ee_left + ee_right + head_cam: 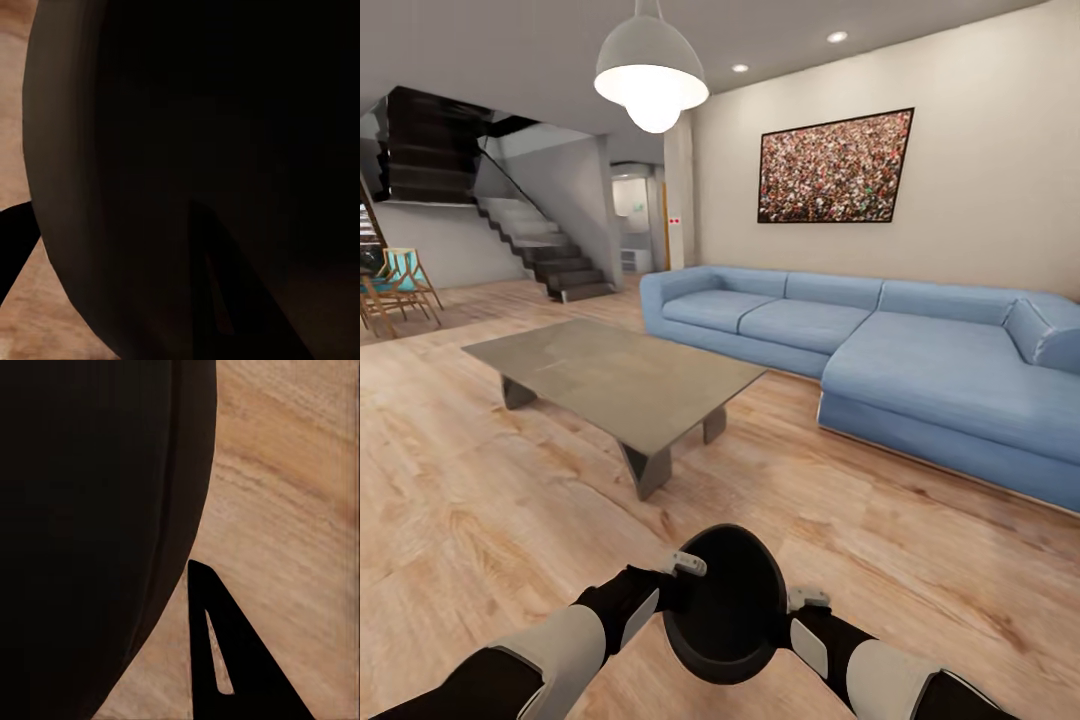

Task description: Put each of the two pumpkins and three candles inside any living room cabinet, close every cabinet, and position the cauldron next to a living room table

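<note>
Cauldron run in progress, coffee table dead ahead

Both arms have the cauldron [726,603] pinched between them, left gripper [682,570] on one side and right gripper [800,604] on the other. Can't honestly tell if the fingers are clamped on the rim or just pressing the sides, the wrist views are mostly black pot and wood floor [300,495]. The table [615,375] sits a fair way beyond the cauldron, the blue sofa [880,350] behind that. So I'd say the cauldron step is underway, not finished: it needs setting down right beside the table. No idea on pumpkins, candles or cabinets from here.
</note>
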Robot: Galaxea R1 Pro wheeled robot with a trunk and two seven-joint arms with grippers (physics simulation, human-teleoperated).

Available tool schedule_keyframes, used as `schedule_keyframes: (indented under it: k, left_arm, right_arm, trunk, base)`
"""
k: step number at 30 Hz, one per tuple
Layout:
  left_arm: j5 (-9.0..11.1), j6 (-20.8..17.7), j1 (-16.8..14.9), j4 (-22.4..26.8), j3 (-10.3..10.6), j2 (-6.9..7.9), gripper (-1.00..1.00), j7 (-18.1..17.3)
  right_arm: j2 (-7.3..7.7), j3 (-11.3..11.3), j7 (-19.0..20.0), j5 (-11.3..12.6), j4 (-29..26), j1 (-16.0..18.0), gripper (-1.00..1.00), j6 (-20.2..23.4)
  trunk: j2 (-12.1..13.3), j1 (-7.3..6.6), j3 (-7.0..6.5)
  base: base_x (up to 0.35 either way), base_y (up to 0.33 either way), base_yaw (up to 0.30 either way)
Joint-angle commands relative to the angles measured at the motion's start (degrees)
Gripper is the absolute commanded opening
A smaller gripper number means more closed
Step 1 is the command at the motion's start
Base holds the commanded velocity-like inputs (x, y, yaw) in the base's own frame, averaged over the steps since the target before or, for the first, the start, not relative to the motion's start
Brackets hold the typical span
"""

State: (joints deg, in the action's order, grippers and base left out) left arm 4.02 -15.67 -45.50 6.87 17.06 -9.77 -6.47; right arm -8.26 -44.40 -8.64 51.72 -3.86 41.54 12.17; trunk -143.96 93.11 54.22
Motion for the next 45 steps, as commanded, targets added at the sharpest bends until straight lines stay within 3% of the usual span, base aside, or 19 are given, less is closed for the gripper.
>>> schedule_keyframes:
  k: [1, 24, 45]
  left_arm:
    - [0.7, -0.3, 0.0, 0.1, 0.3, 0.01, -1.00, -0.1]
    - [0.7, -0.3, 0.0, 0.1, 0.3, 0.01, -1.00, 0.0]
    - [0.7, -0.3, 0.0, 0.1, 0.3, -0.06, -1.00, 0.1]
  right_arm:
    - [0.00, 0.3, -0.2, 0.7, -0.6, 0.0, -1.00, 0.3]
    - [0.00, 0.3, -0.2, 0.7, -0.6, 0.0, -1.00, 0.3]
    - [0.00, 0.3, -0.2, 0.6, -0.6, 0.0, -1.00, 0.3]
  trunk:
    - [0.0, 0.01, 0.05]
    - [0.0, 0.01, 0.05]
    - [0.0, 0.01, 0.05]
  base:
    - [0.261, -0.229, 0.005]
    - [0.228, -0.260, 0.137]
    - [0.136, -0.311, 0.282]
